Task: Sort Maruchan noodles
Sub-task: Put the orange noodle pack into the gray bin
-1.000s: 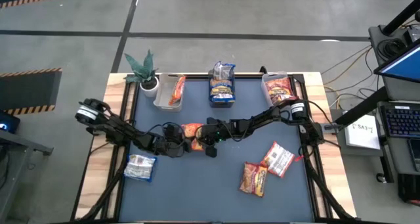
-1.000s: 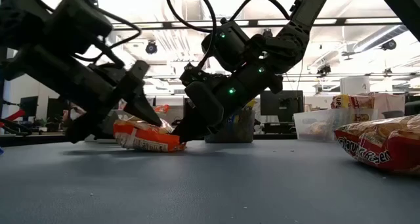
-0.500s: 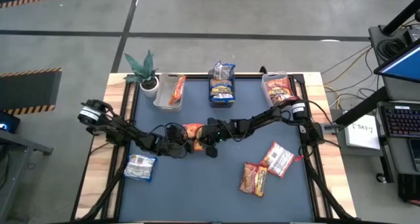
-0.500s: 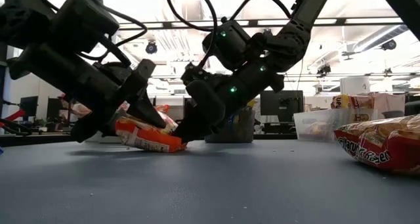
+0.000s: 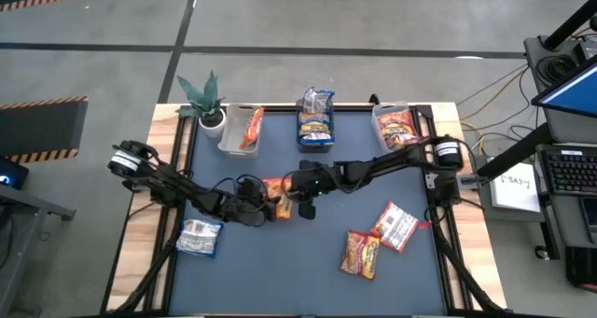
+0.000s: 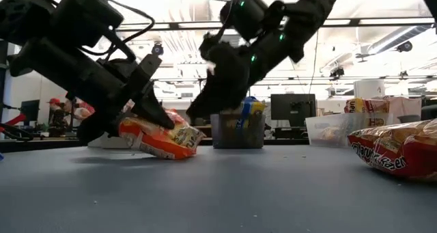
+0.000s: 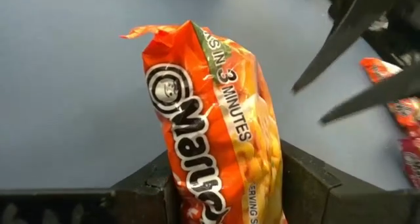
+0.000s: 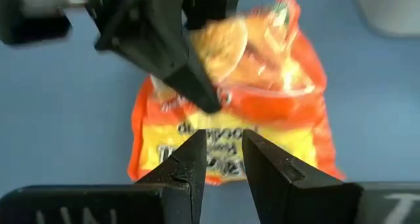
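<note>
An orange-yellow Maruchan packet (image 5: 277, 196) (image 6: 164, 139) lies at the mat's middle, tilted, with its crimped free end (image 7: 157, 32) pointing away from my left gripper (image 5: 264, 205) (image 7: 223, 184), which is shut on it. My right gripper (image 5: 303, 199) (image 6: 199, 108) (image 8: 220, 155) hovers open just above the packet's right end and touches nothing. A silvery white packet (image 5: 199, 237) lies flat near the mat's left edge. Two red packets (image 5: 364, 254) (image 5: 397, 225) lie flat on the mat's right. My left gripper pinches the orange-yellow packet between its two fingers (image 7: 147, 184), across the packet's width near its left end (image 7: 197, 191). The fingers slant down from the table's left. The packet tilts, its lower edge (image 6: 171, 156) on the mat and its right end raised.
Three bins stand along the far edge: one with an orange packet (image 5: 244, 130), one with blue-yellow packets (image 5: 315, 122), one with red packets (image 5: 396, 125). A small potted plant (image 5: 207, 102) stands at the far left corner. Bare mat lies toward the near edge.
My right gripper has let go of the packet's right end and risen, drawing back a little toward the table's right. My left gripper has kept its hold. The packet has tipped, its right end now raised and turned more toward the low camera.
</note>
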Tool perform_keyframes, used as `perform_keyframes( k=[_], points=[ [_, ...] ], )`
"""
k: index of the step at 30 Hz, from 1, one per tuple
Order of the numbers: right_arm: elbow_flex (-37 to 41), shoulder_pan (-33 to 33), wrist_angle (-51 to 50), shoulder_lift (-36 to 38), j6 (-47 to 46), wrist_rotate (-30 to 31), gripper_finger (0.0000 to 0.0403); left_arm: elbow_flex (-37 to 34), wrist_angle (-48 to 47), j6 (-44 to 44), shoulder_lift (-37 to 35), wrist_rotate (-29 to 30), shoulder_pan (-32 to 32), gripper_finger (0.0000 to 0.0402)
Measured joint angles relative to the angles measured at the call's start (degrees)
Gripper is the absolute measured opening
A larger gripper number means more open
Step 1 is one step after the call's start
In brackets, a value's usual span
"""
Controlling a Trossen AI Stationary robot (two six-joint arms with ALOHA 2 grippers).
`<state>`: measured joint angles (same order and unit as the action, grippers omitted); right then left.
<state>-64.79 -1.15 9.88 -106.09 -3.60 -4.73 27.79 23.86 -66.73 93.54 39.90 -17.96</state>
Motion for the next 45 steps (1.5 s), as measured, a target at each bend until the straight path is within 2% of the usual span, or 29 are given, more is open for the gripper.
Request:
perform_keyframes(
  k=[9,15,23,27,31,34,37,41,45],
  points=[
    [4.77,-0.02,-0.59,12.14,1.29,1.24,0.0089,0.62,-2.54,5.99,-6.05,0.19,-0.02,0.0168],
    [10.15,-0.02,2.95,18.56,1.31,3.3,0.009,0.7,-5.41,9.31,-10.72,0.71,-0.11,0.0168],
    [15.82,-0.52,8.73,23.52,0.61,3.44,0.0089,0.71,-7.86,17.1,-19.68,3.27,0.14,0.0168],
    [17.42,-0.76,11.76,24.36,0.49,3.43,0.0091,1.31,-11.95,22.34,-25.92,5.58,1.09,0.0166],
    [17.48,-0.93,11.99,24.37,0.53,3.48,0.0086,4.56,-21.19,27.73,-31.7,11.08,2.43,0.0162],
    [17.53,-1.03,12.21,24.2,0.54,3.48,0.0084,7.88,-31.17,30.22,-34.55,17.03,4.33,0.0161],
    [17.61,-1.03,12.27,23.88,0.55,3.81,0.0085,11.88,-42.86,30.88,-36.12,20.23,7.02,0.0161],
    [17.7,-1.05,12.06,23.67,0.6,4.88,0.009,16.42,-54.3,31.1,-36.11,21.71,11.97,0.0161],
    [17.81,-1.14,11.89,23.52,0.6,4.92,0.0089,18.58,-59.76,32.01,-35.16,21.79,17.62,0.0161]
  ],
)
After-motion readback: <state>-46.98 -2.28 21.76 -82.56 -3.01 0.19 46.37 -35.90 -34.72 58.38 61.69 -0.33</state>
